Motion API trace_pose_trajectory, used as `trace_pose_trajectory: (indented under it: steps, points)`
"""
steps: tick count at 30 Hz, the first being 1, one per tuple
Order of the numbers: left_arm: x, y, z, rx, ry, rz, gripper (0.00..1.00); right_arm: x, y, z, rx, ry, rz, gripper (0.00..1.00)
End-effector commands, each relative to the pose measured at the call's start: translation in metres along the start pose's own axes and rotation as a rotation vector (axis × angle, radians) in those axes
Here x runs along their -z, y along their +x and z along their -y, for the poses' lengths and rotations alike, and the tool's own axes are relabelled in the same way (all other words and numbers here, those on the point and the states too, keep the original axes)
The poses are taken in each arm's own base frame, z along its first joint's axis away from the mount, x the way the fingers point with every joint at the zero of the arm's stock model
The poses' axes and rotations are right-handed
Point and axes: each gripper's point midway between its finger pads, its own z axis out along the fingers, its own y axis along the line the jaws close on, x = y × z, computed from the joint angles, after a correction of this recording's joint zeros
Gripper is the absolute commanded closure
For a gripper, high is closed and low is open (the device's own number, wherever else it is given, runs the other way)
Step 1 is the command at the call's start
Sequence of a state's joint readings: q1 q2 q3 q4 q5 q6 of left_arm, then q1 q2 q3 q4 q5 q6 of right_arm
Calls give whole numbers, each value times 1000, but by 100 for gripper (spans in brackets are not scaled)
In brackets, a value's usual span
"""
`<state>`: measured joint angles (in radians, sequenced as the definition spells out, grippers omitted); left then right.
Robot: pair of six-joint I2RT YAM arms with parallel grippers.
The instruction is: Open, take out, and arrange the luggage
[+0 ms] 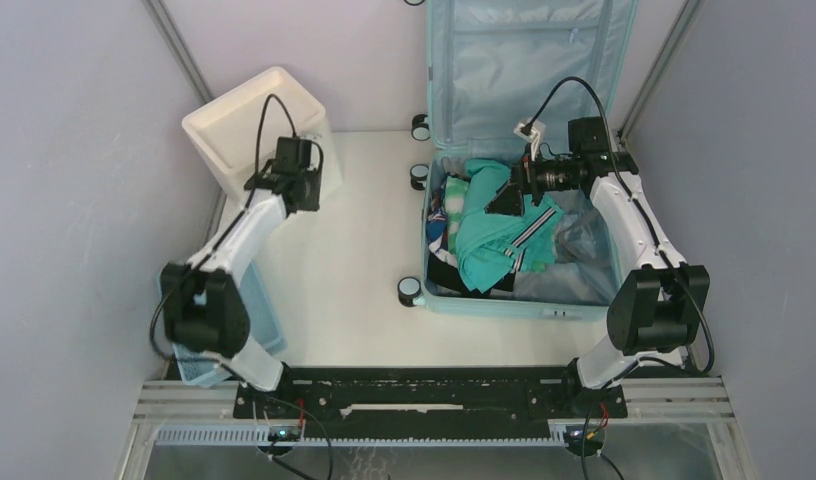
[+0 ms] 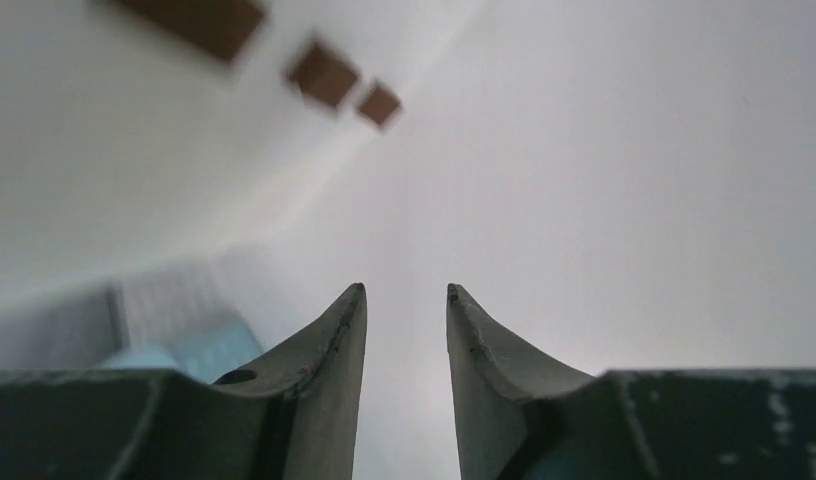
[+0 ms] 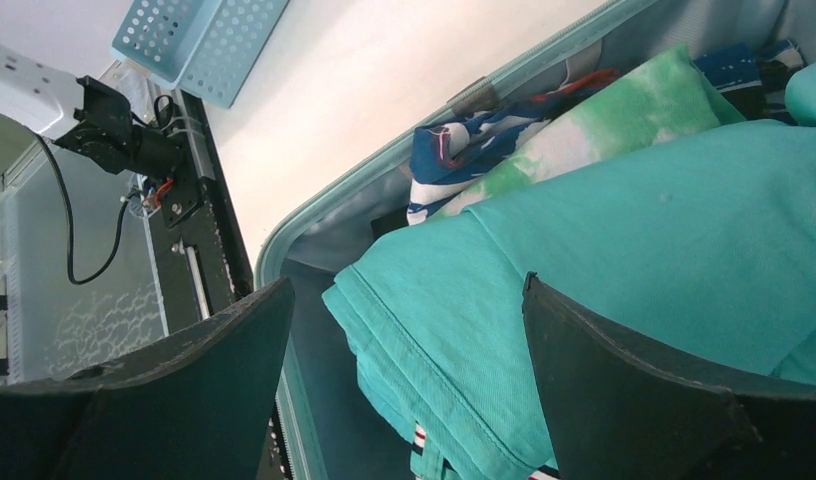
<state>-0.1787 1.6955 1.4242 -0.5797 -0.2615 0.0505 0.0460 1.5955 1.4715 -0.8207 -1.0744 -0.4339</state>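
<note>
The luggage (image 1: 529, 306), a light-blue hard-shell suitcase, lies open on the right side of the white table (image 1: 344, 250). Its lid (image 1: 524, 60) stands upright against the back wall, showing a pale lining. Three small black-and-white wheels (image 1: 409, 291) stick out along its left side.

The lower half is stuffed with clothes. A teal garment (image 1: 489, 245) with striped trim is on top, near the middle. Beside it, in the right wrist view, are a green-and-white mottled fabric (image 3: 604, 120) and a blue patterned cloth (image 3: 454, 160). A clear plastic bag (image 1: 584, 240) sits at the right of the pile.

The right gripper (image 3: 406, 285) hangs over the teal garment with its fingers spread wide and nothing clasped. I cannot tell whether the fingertips touch the cloth.

The left gripper (image 2: 404, 300) is well away on the other side of the table, close to a white storage unit (image 1: 246, 110) in the back left corner. Its fingers stand a narrow gap apart with nothing between them. Blurred brown patches (image 2: 324, 72) show on the white surface ahead of it.

A small blue lattice basket (image 3: 199, 40) sits at the near left edge of the table, partly under the left arm.
</note>
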Motion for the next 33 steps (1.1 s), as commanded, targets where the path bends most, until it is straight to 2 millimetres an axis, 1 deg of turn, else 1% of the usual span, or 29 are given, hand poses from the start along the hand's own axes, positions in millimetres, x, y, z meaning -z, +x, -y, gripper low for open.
trace_pose_trajectory:
  steps: [1,2,3,6,7,8,10,11,13,17,19,21,24,26,27,29,30,33]
  points:
    - [69,33,7,213,44,70,60,2,-6,0,47,2,15,8]
    - [84,42,1,260,31,93,59,1,-6,0,45,0,14,8]
    - [92,55,-5,307,8,97,57,1,-6,0,45,-2,14,8]
    - [110,86,-30,500,-95,137,32,-2,-7,-3,48,-15,8,8]
    - [113,98,-36,565,-117,148,21,-3,-6,-4,50,-18,6,8]
    - [115,106,-44,628,-141,167,14,-4,-6,-5,50,-23,5,8]
    - [113,119,-53,741,-146,188,11,-6,-4,-6,52,-27,4,8]
    - [109,124,-53,791,-130,183,11,-6,-4,-7,52,-31,6,8]
    - [98,138,-63,898,-147,151,11,-5,-4,-8,55,-34,9,8]
    - [80,157,-75,984,-245,66,14,-3,-3,-9,56,-37,16,8]
    - [71,164,-78,1010,-286,28,17,-2,-4,-8,56,-34,19,8]
    - [61,173,-76,1031,-307,-32,23,0,-4,-8,56,-32,22,8]
    - [47,181,-63,1054,-273,-129,41,4,-4,-7,58,-20,29,8]
    - [39,183,-53,1064,-236,-175,48,5,-3,-5,57,-14,33,8]
    - [36,183,-47,1068,-211,-189,57,6,-3,-5,56,-11,34,8]
    - [32,183,-38,1079,-164,-209,80,8,-4,-3,55,-6,37,8]
    - [32,183,-34,1087,-142,-217,87,9,-4,-3,55,-3,38,8]
    - [32,177,-14,1125,-50,-231,94,9,-3,-1,50,1,38,8]
